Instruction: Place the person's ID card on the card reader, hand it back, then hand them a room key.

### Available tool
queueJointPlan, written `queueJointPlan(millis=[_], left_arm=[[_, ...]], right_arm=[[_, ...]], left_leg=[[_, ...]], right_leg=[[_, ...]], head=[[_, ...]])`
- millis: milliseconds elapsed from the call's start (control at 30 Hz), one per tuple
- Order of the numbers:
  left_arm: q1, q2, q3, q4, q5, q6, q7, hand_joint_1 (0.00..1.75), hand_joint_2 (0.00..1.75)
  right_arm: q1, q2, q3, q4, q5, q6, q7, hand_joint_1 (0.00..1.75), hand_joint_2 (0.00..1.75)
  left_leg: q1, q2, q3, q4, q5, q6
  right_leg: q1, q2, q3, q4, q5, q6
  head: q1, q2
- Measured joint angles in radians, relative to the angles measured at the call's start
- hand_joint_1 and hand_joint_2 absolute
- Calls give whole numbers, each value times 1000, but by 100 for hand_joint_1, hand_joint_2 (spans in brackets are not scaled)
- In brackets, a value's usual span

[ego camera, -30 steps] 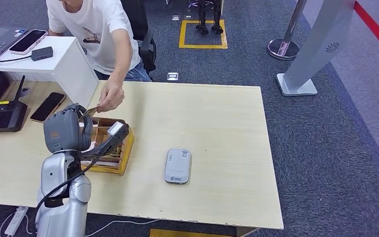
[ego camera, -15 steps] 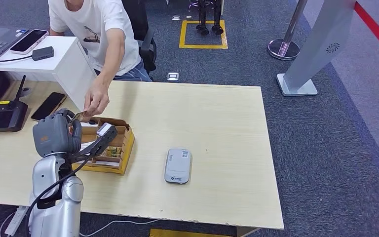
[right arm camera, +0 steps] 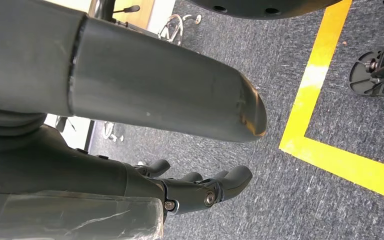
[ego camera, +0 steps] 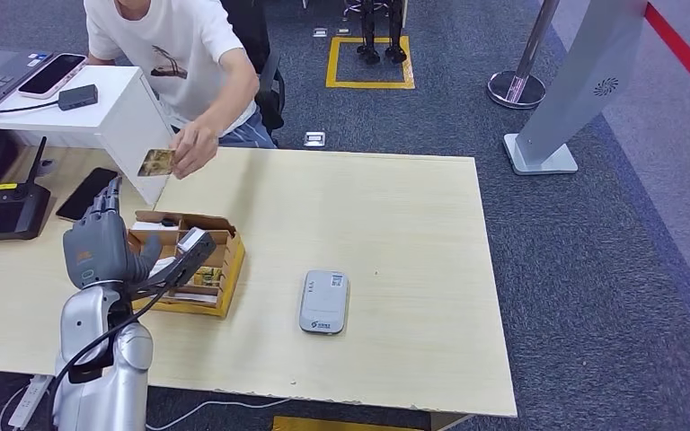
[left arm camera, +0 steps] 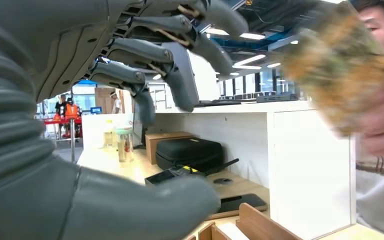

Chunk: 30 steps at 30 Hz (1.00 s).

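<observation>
Nearest, the left hand (ego camera: 99, 241) hovers empty with fingers spread above the cardboard box (ego camera: 199, 266), while the right hand (right arm camera: 200, 189) hangs empty, loosely curled, by the floor. Beyond, the person's hand (ego camera: 194, 148) holds the card (ego camera: 156, 162), apparently just handed over, apart from the robot and well away from the card reader (ego camera: 323, 302).

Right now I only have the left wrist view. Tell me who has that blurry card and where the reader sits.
Observer: The person's hand holds the card above the table's far edge, apart from your left hand.
Operator: Give me the reader.
Observer: The grey card reader lies flat on the table, to the right of the cardboard box.
Operator: Report the right hand.
Observer: The right hand hangs over grey carpet beside a yellow floor line, fingers loosely curled, holding nothing.
</observation>
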Motion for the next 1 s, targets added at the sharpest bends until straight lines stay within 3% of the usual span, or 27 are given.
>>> queueJointPlan(millis=[100,167,300,533,1000], left_arm=[[3,-2,0,-4,0,0,-5,0,0],[4,-3,0,-6,0,0,-7,0,0],[8,-5,0,-12,0,-1,-9,0,175],[41,1,-30,-22,0,-47,-21,0,175],[151,124,-291,-96,1,-107,-4,0,175]], right_arm=[[0,0,0,0,0,1,0,0,0],[0,0,0,0,0,1,0,0,0],[0,0,0,0,0,1,0,0,0],[0,0,0,0,-10,3,0,0,0],[1,-1,-5,0,-32,11,-14,0,0]], left_leg=[[0,0,0,0,0,0],[0,0,0,0,0,0],[0,0,0,0,0,0],[0,0,0,0,0,0],[0,0,0,0,0,0]], right_leg=[[0,0,0,0,0,0],[0,0,0,0,0,0],[0,0,0,0,0,0],[0,0,0,0,0,0],[0,0,0,0,0,0]], head=[[0,0],[0,0],[0,0],[0,0],[0,0]])
